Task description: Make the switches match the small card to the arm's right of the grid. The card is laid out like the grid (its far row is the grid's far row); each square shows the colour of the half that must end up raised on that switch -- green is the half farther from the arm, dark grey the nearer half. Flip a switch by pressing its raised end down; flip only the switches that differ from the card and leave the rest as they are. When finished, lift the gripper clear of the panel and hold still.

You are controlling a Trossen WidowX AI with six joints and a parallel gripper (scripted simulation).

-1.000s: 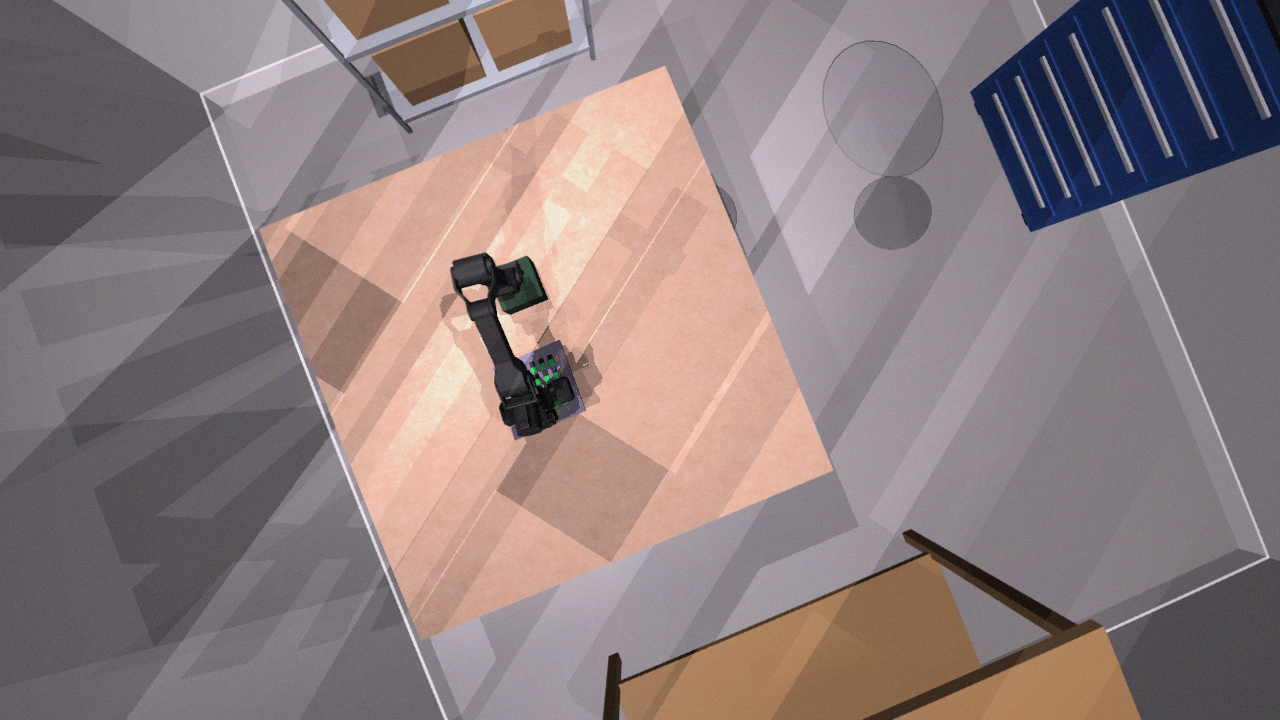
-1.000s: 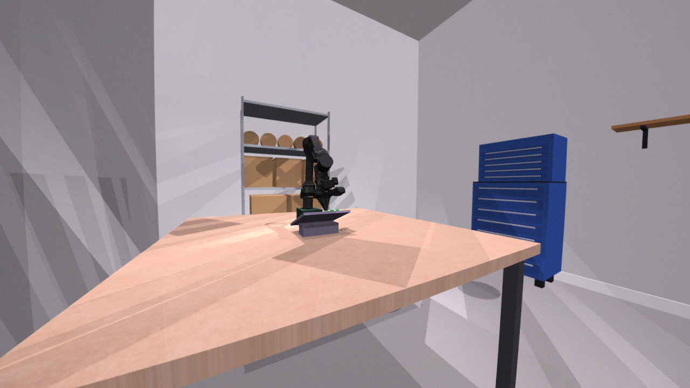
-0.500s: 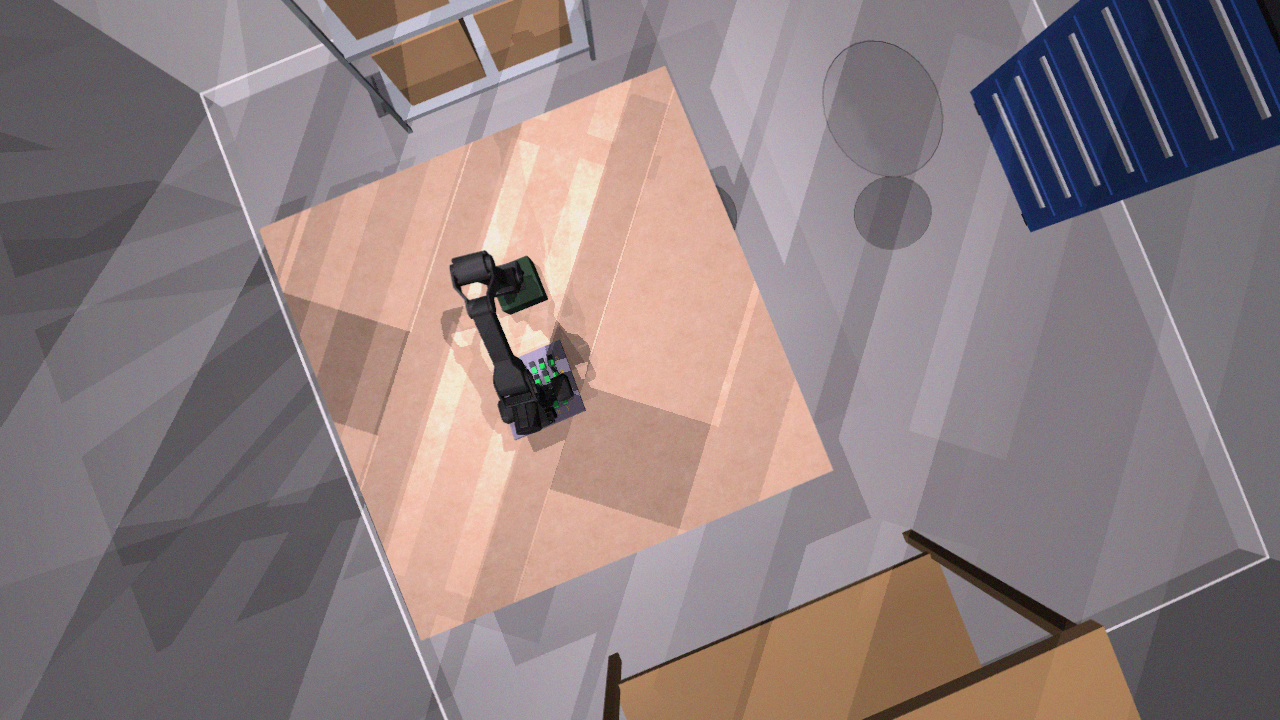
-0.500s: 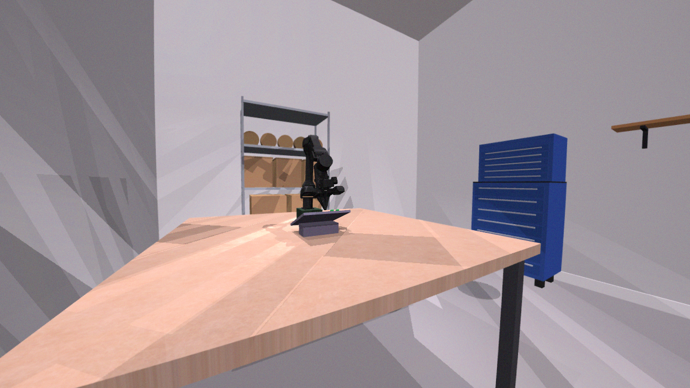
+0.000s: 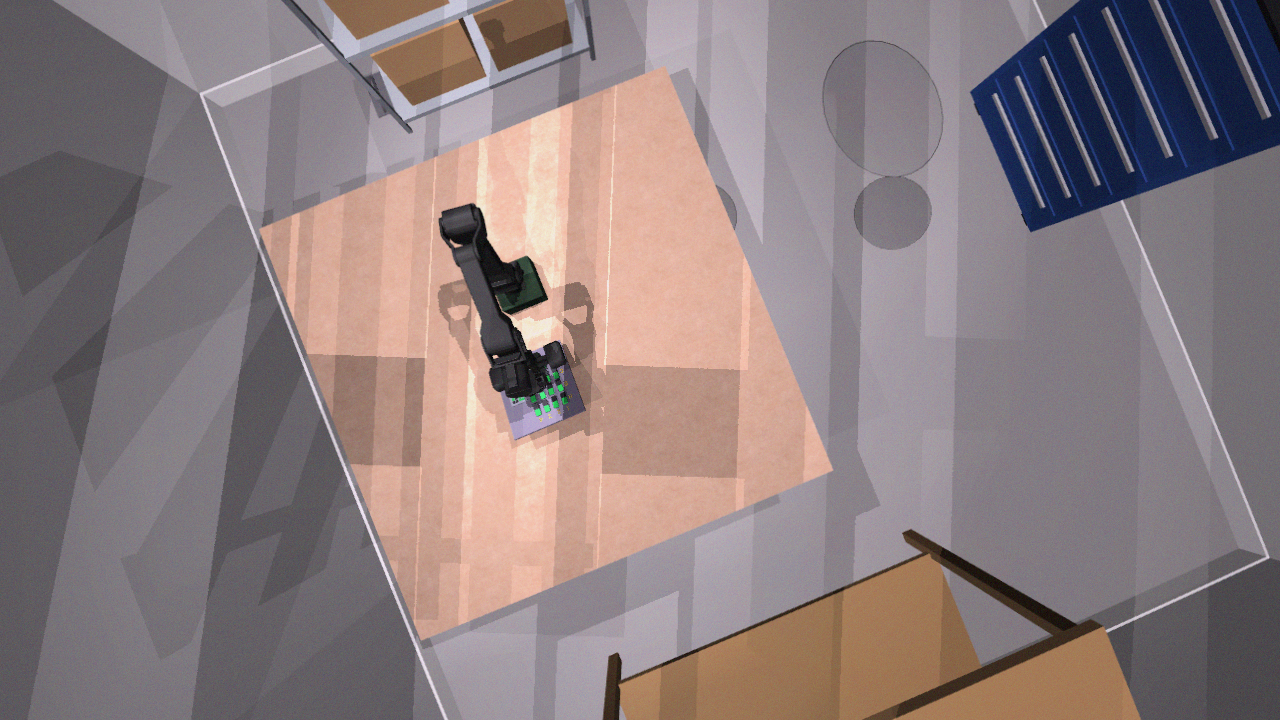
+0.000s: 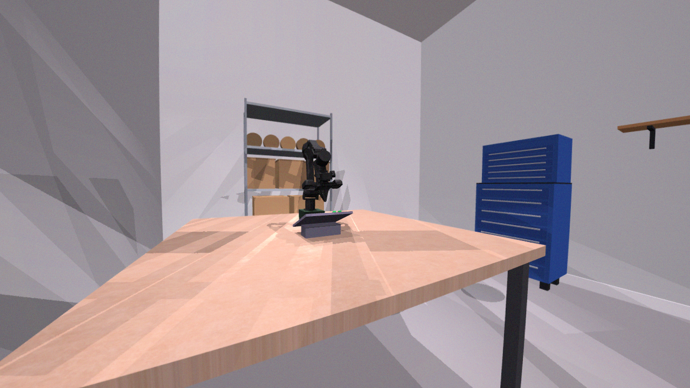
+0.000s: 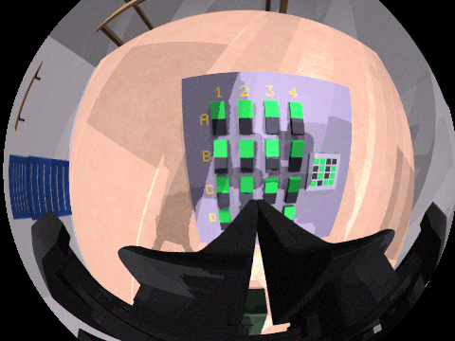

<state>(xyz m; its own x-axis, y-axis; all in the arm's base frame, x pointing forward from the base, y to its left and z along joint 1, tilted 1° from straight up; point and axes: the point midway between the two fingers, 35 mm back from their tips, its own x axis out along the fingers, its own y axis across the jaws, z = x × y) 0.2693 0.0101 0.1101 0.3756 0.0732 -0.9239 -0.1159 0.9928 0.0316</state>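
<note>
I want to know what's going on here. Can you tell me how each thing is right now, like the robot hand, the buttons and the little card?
hand: shut, holding nothing, above the panel's near rows.
switch panel: tilted on its block, on the table.
switches: rows A to C and part of D show; which halves are raised is too small to tell.
card: flat on the panel, right of the grid, uncovered.
</note>
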